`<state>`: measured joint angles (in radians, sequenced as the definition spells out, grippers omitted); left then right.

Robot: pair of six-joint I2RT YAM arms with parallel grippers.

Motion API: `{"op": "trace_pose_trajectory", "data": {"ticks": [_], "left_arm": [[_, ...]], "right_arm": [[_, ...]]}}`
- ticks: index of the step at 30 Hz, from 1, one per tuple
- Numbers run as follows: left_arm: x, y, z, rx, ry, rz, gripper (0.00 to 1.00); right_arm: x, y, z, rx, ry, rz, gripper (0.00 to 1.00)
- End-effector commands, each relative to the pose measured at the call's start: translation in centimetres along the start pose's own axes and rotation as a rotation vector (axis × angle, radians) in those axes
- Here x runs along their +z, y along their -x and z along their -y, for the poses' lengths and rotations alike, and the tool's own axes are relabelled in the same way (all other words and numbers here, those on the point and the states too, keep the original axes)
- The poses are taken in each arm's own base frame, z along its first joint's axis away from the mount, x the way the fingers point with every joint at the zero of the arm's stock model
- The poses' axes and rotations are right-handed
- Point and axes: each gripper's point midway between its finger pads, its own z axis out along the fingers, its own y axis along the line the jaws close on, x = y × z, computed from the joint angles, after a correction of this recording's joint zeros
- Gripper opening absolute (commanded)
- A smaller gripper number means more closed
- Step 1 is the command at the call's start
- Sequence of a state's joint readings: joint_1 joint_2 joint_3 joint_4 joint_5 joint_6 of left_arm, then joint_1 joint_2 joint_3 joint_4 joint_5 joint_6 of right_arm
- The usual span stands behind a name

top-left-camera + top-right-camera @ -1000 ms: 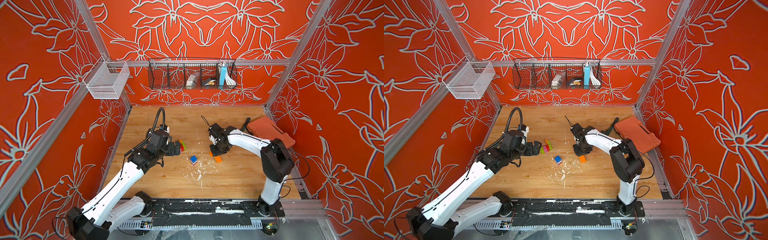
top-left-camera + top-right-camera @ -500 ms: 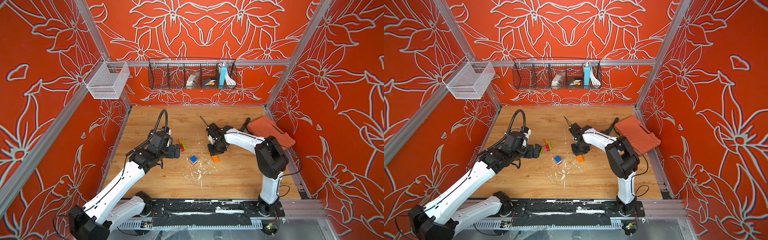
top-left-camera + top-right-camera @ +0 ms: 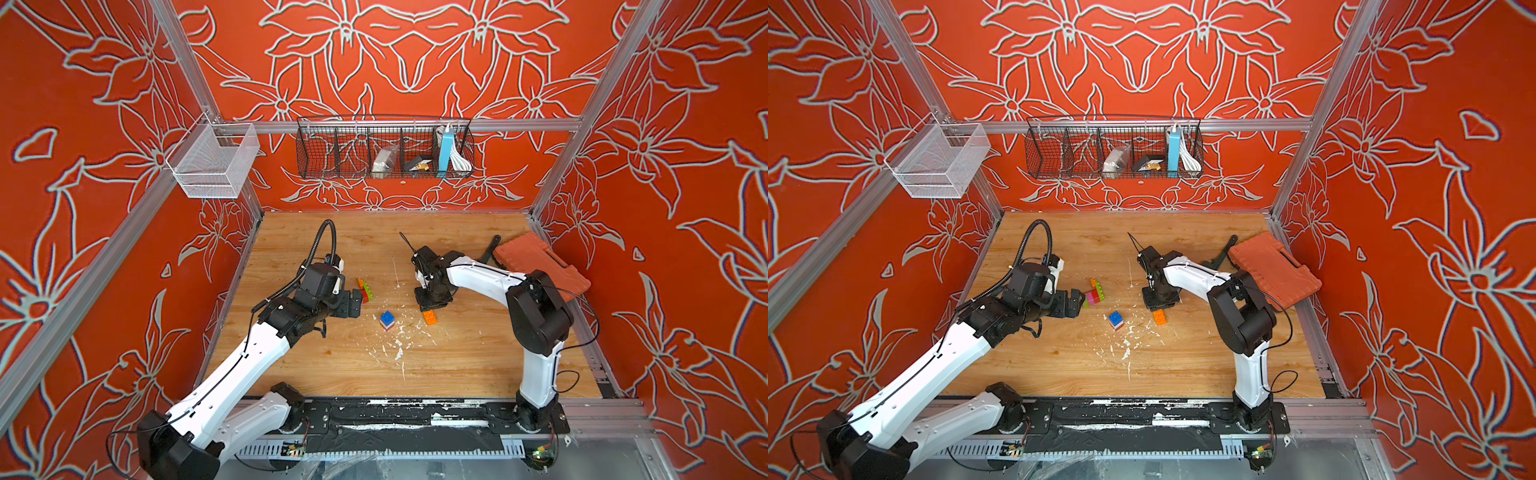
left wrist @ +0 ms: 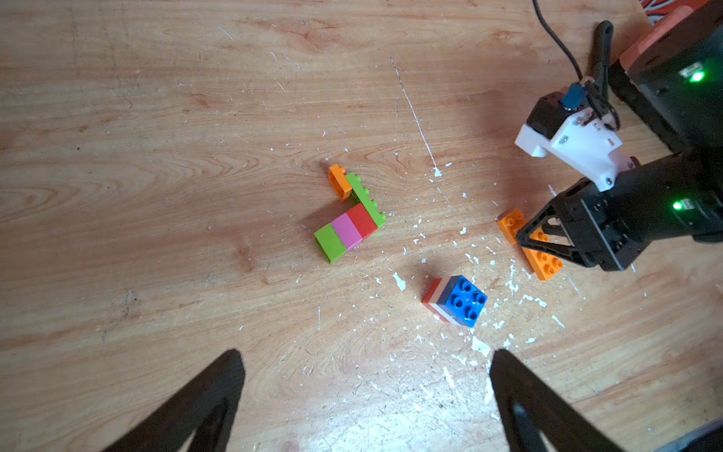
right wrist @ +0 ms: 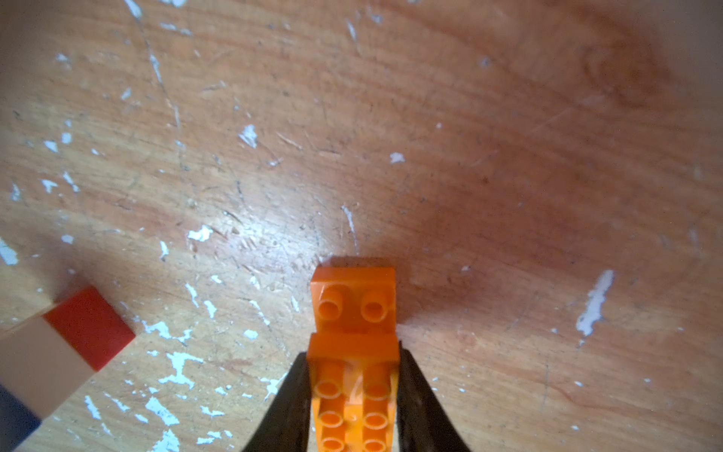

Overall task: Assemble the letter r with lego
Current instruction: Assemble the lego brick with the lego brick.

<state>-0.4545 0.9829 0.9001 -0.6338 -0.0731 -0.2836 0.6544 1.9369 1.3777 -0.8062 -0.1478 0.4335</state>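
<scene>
Though apart, three lego clusters (image 4: 349,219)

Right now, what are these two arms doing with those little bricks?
The right gripper is shut on an orange lego piece at the wooden table. The left gripper hangs open and empty near a lime, pink, red and orange cluster. A blue, white and red stack lies loose between them.

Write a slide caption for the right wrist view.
The right gripper grips an orange lego piece over the paint-flecked wooden table.
</scene>
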Motion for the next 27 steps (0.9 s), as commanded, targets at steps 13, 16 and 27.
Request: {"op": "trace_pose_trajectory", "data": {"ticks": [13,16,27], "left_arm": [[1.0,-0.4,0.1,-0.001,-0.027,-0.029,0.99],[1.0,-0.4,0.1,-0.006,-0.03,-0.031,0.99],[0.9,-0.2,0.5,-0.032,-0.079,-0.033,0.99]], "right_arm": [[1.9,-2.6,1.4,-0.02,-0.104,-0.109,0.0],[2.5,-3.0,1.5,-0.027,-0.131,-0.13,0.0],[4.5,-4.5,1.1,-0.057,-0.131,-0.198,0.0]]}}
